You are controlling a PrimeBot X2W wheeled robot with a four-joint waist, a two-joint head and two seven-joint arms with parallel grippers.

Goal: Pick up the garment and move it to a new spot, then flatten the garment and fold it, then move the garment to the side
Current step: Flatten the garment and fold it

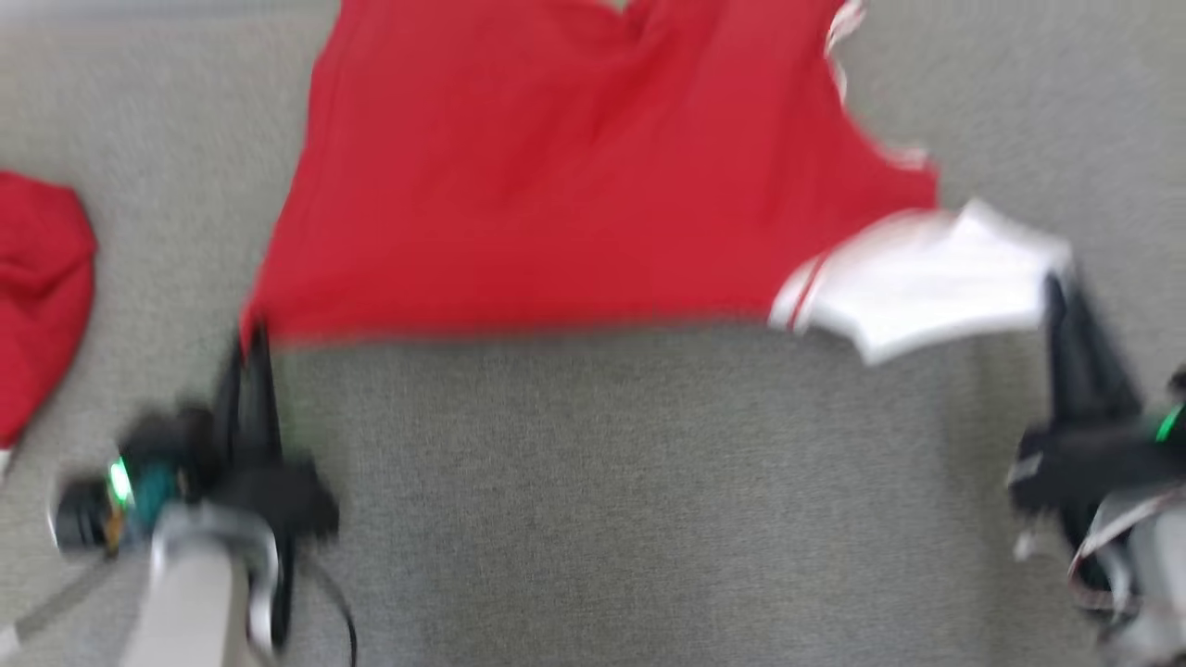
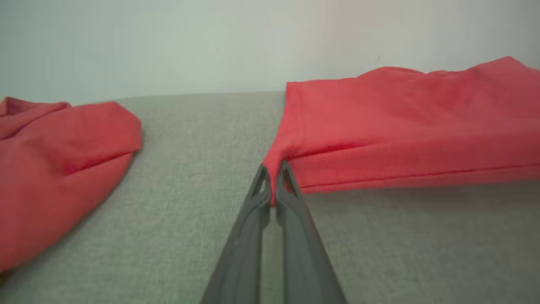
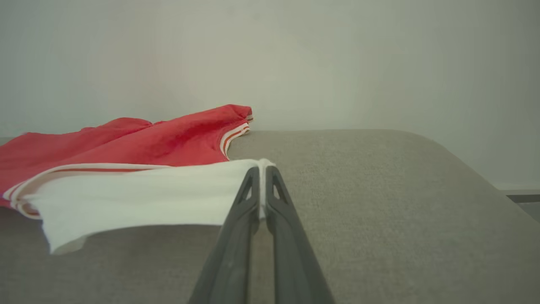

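The red garment (image 1: 556,167) lies spread out on the grey desk (image 1: 602,482). It has a white sleeve (image 1: 927,278) with thin red stripes where the white meets the red. The left hand (image 1: 255,343) is at the garment's near left corner, and its two dark fingers are squeezed tight on the red cloth there. The right hand (image 1: 1056,287) is at the garment's other side, squeezed tight on the edge of the white sleeve. Another red cloth (image 1: 37,278) lies in a bunch to the left of the garment, not touching it.
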